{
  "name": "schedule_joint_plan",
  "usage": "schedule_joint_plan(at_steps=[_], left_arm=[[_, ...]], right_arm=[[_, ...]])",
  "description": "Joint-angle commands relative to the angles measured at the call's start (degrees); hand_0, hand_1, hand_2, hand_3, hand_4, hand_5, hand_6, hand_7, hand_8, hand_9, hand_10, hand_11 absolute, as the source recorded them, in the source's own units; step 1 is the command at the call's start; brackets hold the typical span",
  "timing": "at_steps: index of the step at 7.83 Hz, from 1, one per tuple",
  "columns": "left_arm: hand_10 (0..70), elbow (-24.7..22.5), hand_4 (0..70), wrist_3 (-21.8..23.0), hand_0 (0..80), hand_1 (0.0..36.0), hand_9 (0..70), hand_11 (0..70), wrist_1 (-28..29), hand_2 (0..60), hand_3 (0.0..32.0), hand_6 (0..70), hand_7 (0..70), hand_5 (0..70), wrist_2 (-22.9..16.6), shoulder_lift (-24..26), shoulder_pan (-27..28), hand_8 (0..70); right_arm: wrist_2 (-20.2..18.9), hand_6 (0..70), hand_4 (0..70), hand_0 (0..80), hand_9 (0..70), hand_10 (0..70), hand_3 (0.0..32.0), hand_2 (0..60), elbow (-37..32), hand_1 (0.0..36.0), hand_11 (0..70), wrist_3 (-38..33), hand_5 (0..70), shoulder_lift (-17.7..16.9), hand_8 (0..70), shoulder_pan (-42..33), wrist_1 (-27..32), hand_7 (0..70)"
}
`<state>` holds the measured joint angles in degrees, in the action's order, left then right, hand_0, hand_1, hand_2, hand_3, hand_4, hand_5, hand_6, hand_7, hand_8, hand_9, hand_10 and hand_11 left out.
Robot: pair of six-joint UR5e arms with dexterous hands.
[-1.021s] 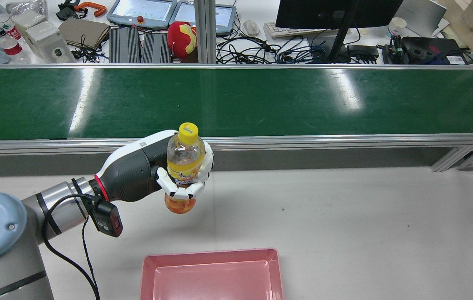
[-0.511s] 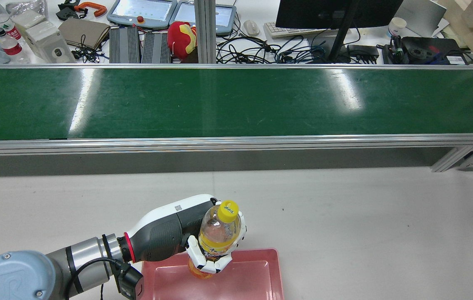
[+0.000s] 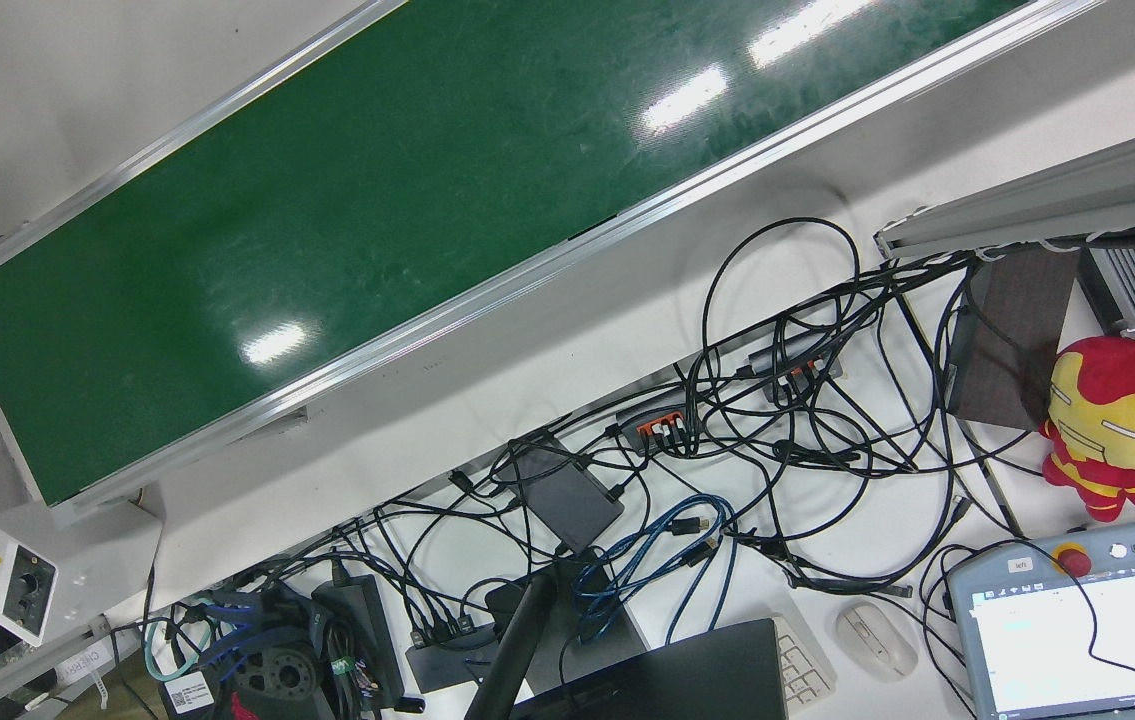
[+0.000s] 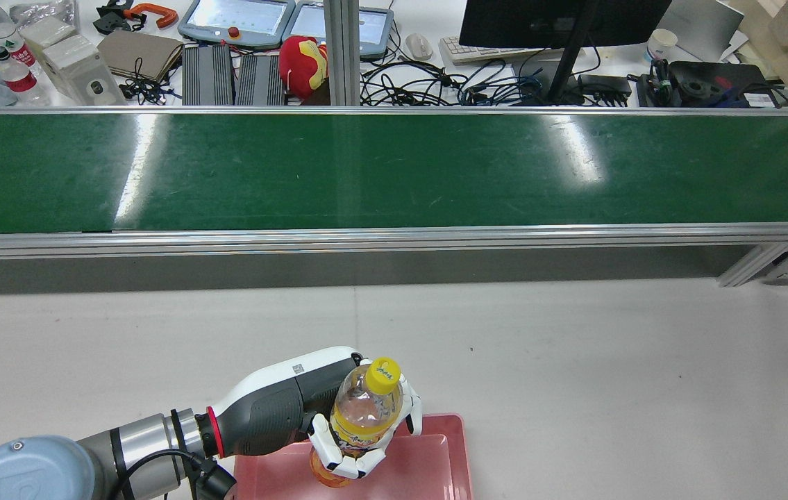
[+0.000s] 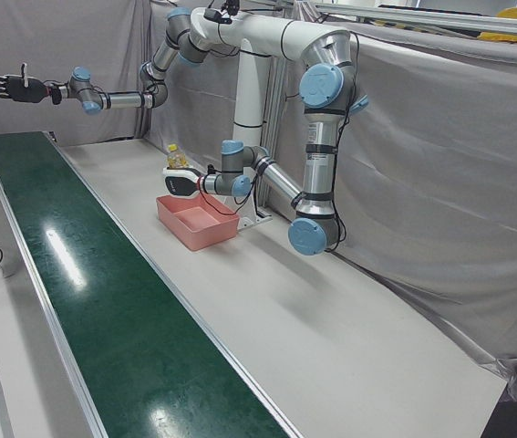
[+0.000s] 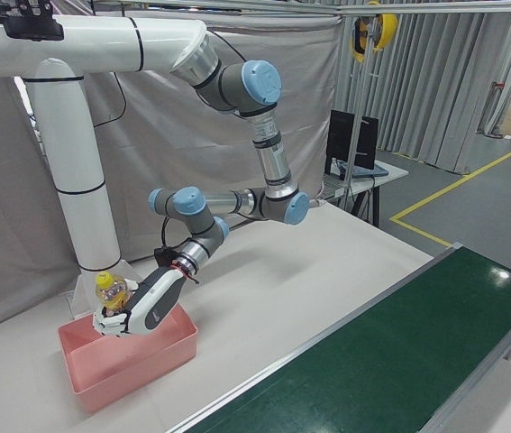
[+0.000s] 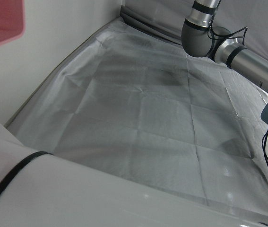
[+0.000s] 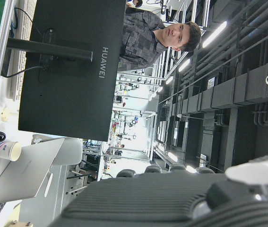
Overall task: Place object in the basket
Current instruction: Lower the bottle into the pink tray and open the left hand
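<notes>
Stretching the full width of the rear view, the green conveyor belt (image 4: 394,170) lay bare beyond the white table (image 4: 574,361), with cluttered desks behind it.

The robot's left arm (image 4: 151,430) reached low across the table's near edge. The right arm (image 5: 112,99) was raised well apart from it, held out high toward the belt's far end in the left-front view.

A pink plastic basket (image 4: 435,472) sat on the table at the bottom of the rear view, approx. centre. Seen from the right-front view, the basket (image 6: 147,361) was a shallow rectangular tub with nothing lying on its visible floor.

The left hand (image 4: 359,430), white and grey, had its fingers (image 4: 328,444) wrapped round the middle of an orange drink bottle (image 4: 366,410), clamping it on the label. The bottle stood nearly upright, tilted a little, its base over the basket's left part near the rim. Whether the base touched the basket floor couldn't be told. The same hold showed from the other side, w/ the left hand (image 6: 124,317) just above the basket's back corner and the bottle (image 6: 111,290) poking up from it.

The right hand (image 5: 3,87), dark, was spread flat with fingers apart, holding nothing.

The bottle's yellow cap (image 4: 383,375) was on.
</notes>
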<state>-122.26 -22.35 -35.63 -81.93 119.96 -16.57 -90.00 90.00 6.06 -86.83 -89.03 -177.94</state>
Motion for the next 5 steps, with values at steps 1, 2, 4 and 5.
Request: schedule_joint_plan(at_steps=[1, 2, 4, 5], left_arm=[[20.0, -2.1, 12.3, 0.0, 80.0, 8.3, 25.9, 31.7, 3.3, 0.0, 0.0, 3.5, 12.0, 50.8, -0.1, -9.0, 0.1, 18.9], [16.4, -2.1, 7.4, 0.1, 80.0, 9.1, 21.8, 26.6, 6.9, 0.0, 0.0, 0.0, 5.2, 44.2, 0.1, -13.3, 0.4, 16.8], [5.9, -2.0, 6.7, 0.1, 80.0, 11.0, 10.3, 11.7, 7.2, 0.0, 0.0, 0.0, 2.1, 26.4, 0.1, -13.5, 0.3, 8.8], [2.7, -2.0, 5.2, 0.2, 80.0, 11.6, 6.5, 7.1, 7.2, 0.0, 0.0, 0.0, 1.4, 21.6, 0.0, -13.5, 0.1, 6.0]], right_arm=[[0.0, 0.0, 0.0, 0.0, 0.0, 0.0, 0.0, 0.0, 0.0, 0.0, 0.0, 0.0, 0.0, 0.0, 0.0, 0.0, 0.0, 0.0], [0.0, 0.0, 0.0, 0.0, 0.0, 0.0, 0.0, 0.0, 0.0, 0.0, 0.0, 0.0, 0.0, 0.0, 0.0, 0.0, 0.1, 0.0], [0.0, 0.0, 0.0, 0.0, 0.0, 0.0, 0.0, 0.0, 0.0, 0.0, 0.0, 0.0, 0.0, 0.0, 0.0, 0.0, 0.0, 0.0], [0.0, 0.0, 0.0, 0.0, 0.0, 0.0, 0.0, 0.0, 0.0, 0.0, 0.0, 0.0, 0.0, 0.0, 0.0, 0.0, 0.1, 0.0]])
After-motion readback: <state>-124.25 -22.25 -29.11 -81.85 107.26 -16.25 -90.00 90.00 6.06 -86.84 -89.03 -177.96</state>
